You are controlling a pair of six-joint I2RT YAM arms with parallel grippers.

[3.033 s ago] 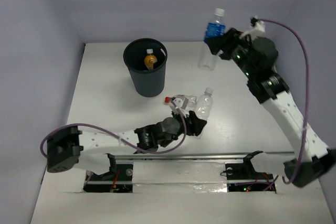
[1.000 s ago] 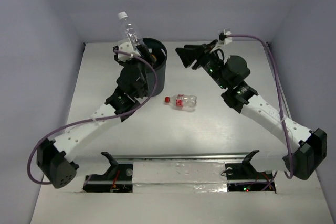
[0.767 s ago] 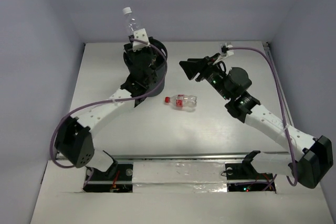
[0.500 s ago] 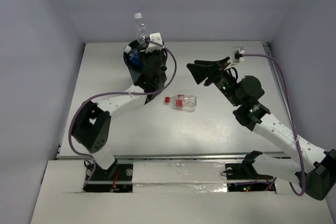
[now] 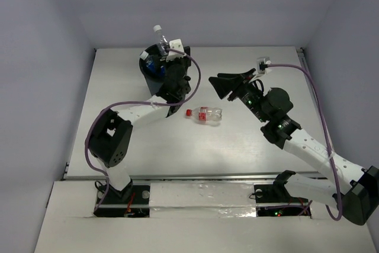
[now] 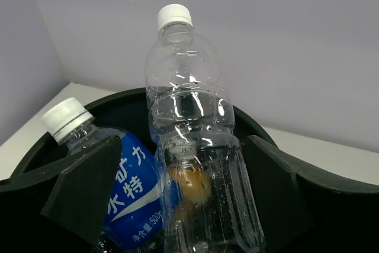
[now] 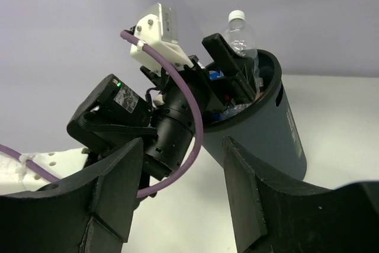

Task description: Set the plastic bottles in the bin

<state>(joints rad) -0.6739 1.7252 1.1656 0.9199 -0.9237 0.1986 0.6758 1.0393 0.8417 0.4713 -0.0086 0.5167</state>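
The black bin (image 5: 149, 79) stands at the back left; its grey wall (image 7: 278, 128) also shows in the right wrist view. My left gripper (image 5: 166, 57) (image 6: 182, 146) hangs over the bin's mouth, jaws open. A plain clear bottle (image 6: 195, 140) (image 5: 160, 38) stands cap-up between the fingers, its lower part inside the bin, with a gap on the left side. Beside it in the bin lies a blue-labelled bottle (image 6: 127, 191) (image 5: 153, 66). An orange bottle (image 6: 189, 185) shows through the clear one. A red-capped, red-labelled bottle (image 5: 204, 114) lies on the table. My right gripper (image 5: 218, 85) (image 7: 180, 146) is open and empty, right of the bin.
White tabletop (image 5: 249, 140) with purple walls on three sides. The left arm (image 5: 136, 111) stretches from the near left up to the bin, and its wrist (image 7: 172, 128) fills the space before my right fingers. Both arms trail purple cables.
My left arm has swung the clear bottle over the bin, lowered it in, and its jaws have spread. My right gripper has drawn back to the right.
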